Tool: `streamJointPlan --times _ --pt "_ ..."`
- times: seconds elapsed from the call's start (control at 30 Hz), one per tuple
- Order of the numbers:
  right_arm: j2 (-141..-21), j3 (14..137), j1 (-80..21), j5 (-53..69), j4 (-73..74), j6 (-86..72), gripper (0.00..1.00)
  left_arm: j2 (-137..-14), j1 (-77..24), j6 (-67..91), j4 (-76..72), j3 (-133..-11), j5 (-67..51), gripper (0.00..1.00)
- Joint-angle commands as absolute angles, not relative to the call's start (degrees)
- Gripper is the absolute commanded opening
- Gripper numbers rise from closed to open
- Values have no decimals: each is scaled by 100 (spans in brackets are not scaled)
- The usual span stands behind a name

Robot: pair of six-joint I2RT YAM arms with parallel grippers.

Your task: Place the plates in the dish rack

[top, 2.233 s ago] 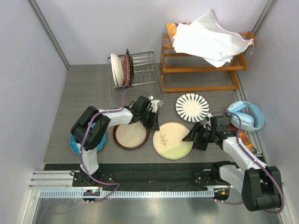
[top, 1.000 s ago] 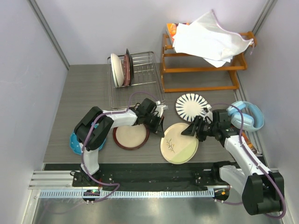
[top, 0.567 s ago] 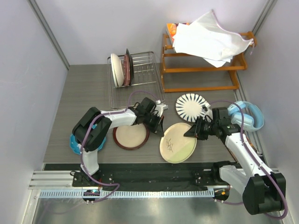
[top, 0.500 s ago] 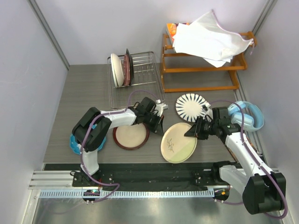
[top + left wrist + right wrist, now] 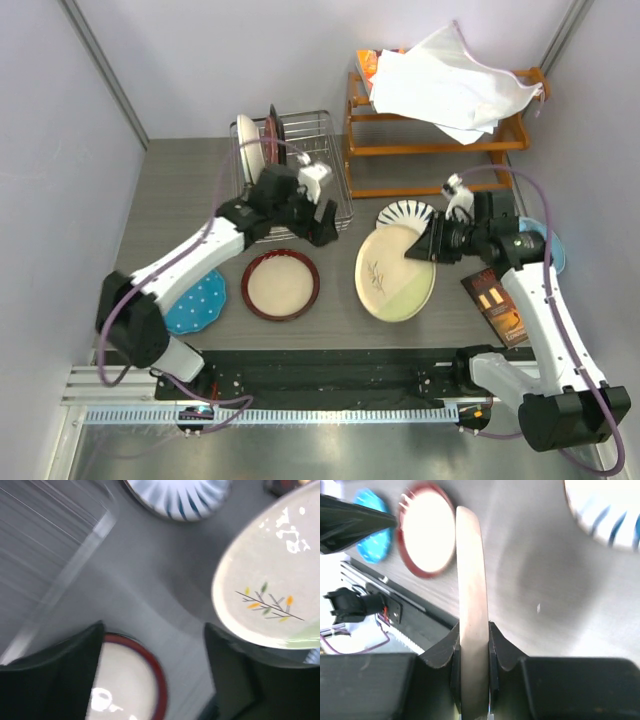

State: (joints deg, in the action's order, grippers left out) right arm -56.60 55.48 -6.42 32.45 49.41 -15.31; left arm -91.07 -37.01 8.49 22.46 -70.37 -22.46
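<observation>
Right gripper (image 5: 472,645) clamps the leaf plate (image 5: 395,272) by its rim, tilted off the surface (image 5: 190,200); your left gripper (image 5: 154,635) hangs wide, empty.

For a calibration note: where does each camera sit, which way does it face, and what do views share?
Top external: above and behind the bases, facing down at the table; both arms show.
Left wrist: on the left arm, facing down past open left fingers at the red-rimmed plate.
Right wrist: on the right arm, facing along right fingers clamped on the leaf plate edge.
Shared: both wrist views see those plates and the striped plate.
</observation>
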Motion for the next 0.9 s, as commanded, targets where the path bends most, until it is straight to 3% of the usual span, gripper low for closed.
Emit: streamJointPlan --times 0.0,0.1,0.27,0.6,0.73,0.87 --pt "-6044 7213 -773 3779 4579 -1152 1 -7850 -3595 28 2408 -7873 -452 90" --pt "-6615 8564 -1036 3525 4360 -967 1 -7708 -3586 -682 2523 -8208 1095 100" --pt "-7767 9991 -1880 2384 3702 -941 1 -7559 -3332 -1362 1332 -7621 2871 100" --pt "-10913 13512 -2979 -1146 3033 -624 1 -7225 -2014 -238 765 -7577 2602 100" --pt "-11741 14150 -3295 -2660 2349 -178 1 -7058 -1785 -229 466 -7198 2618 99" --pt "-12111 14168 -3454 -2961 1408 350 1 -7084 -1486 -27 686 -7251 2558 99"
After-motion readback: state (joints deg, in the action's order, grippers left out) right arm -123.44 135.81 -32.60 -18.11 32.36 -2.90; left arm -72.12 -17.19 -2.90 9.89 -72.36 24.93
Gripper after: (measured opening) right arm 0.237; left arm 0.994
